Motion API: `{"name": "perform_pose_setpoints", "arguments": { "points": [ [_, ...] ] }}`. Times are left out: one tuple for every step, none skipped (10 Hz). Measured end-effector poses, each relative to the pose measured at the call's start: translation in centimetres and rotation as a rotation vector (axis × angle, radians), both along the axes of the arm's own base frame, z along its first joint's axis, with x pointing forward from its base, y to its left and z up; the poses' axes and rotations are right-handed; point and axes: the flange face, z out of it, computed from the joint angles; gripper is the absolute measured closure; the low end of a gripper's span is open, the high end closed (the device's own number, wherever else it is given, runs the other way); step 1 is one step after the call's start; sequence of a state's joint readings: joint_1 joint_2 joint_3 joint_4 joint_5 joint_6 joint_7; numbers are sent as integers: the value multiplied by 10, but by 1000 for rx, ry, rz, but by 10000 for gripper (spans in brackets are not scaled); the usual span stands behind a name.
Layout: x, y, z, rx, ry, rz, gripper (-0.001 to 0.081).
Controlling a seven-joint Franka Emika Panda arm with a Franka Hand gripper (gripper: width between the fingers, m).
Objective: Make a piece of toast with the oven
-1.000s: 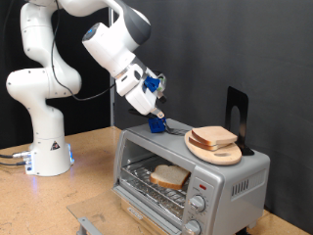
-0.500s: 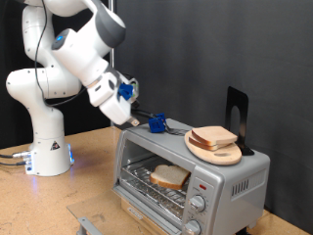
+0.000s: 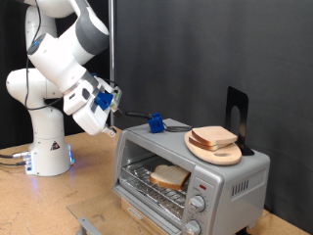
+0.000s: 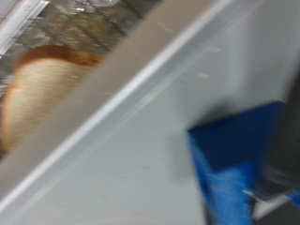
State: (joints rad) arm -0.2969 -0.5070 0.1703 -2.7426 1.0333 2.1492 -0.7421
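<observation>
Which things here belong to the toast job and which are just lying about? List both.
Job things:
- oven, door open
- bread slice on the rack inside
- gripper, off the oven's left end in the exterior view

Lying about:
- blue-handled tool on the oven top
- wooden board carrying more bread

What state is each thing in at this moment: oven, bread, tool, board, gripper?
oven: door open, red light on its front panel.
piece of toast: lying flat on the rack inside the oven, pale.
blue-handled tool: resting on the oven's top, not held.
round wooden board: on the oven's top, carrying more bread.
gripper: off the oven's left side in the exterior view, holding nothing visible.
</observation>
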Motion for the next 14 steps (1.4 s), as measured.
{"name": "perform_pose_setpoints", "arguments": {
  "points": [
    [-4, -3, 6, 60, 26, 1, 6],
    [-9, -12, 16, 118, 31, -6, 6],
    [-15, -24, 26, 160, 24, -22, 6],
    [-21, -36, 35, 184, 10, -45, 6],
    [-27, -49, 42, 190, 6, -64, 6],
    [-34, -63, 48, 192, 14, -79, 6],
    [-40, -77, 54, 196, 20, -90, 6],
    [-47, -92, 60, 205, 20, -103, 6],
    [-53, -106, 65, 215, 21, -115, 6],
    [-56, -112, 68, 228, 28, -117, 6],
    [-56, -111, 68, 228, 30, -115, 6],
    [-59, -109, 67, 261, 47, -91, 6],
    [-65, -109, 68, 329, 81, -75, 6],
    [-69, -117, 68, 399, 112, -98, 6]
  ]
}}
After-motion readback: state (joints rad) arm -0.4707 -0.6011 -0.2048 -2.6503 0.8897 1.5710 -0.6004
